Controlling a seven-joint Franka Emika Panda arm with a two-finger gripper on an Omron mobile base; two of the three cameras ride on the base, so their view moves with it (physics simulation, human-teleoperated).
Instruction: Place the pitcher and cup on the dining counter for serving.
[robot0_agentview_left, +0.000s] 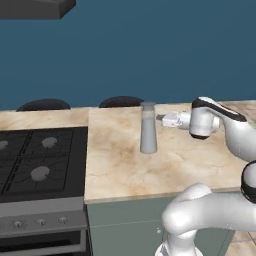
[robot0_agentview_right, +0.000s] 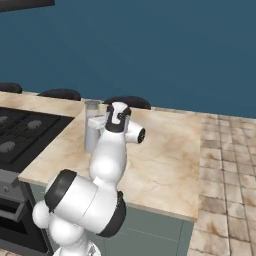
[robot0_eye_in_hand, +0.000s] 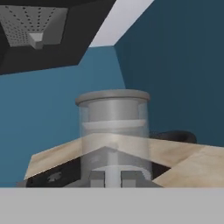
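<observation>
Pitcher (robot0_agentview_left: 148, 128): one; tall, slim, translucent grey cylinder with a grey lid; upright on the dining counter (robot0_agentview_left: 130, 165), about midway between its near and far edges and towards the side next the stove; not lifted.

Dining counter: one; beige marble-patterned top over grey-green cabinet fronts; blue wall beyond.

Stool backs: two counted in the left base view, dark and rounded, at the far edge, one (robot0_agentview_left: 44, 104) behind the stove and one (robot0_agentview_left: 121, 101) just behind the pitcher; three counted in the right base view, the furthest (robot0_agentview_right: 9, 88) cut by the picture's left edge.

Stove (robot0_agentview_left: 35, 165): one; black top with grey round burners, adjoining the counter; the left base view shows its grey front panel with three knobs (robot0_agentview_left: 40, 222).

Gripper (robot0_agentview_left: 161, 119): one; held level at the height of the pitcher's upper part, pointing at it from the side away from the stove, very close to it; contact cannot be told; whether the jaws are apart or together cannot be told, since the hand hides them in the right base view and they are too small in the left.

Hand view: pitcher (robot0_eye_in_hand: 113, 140) close and centred, lid and inner plunger plain, counter seen through its wall; a dark range hood (robot0_eye_in_hand: 35, 33) with perforated underside overhead; one stool back (robot0_eye_in_hand: 173, 136) behind the pitcher.

Right base view: brown tiled floor (robot0_agentview_right: 225, 180) beyond the counter's end.
</observation>
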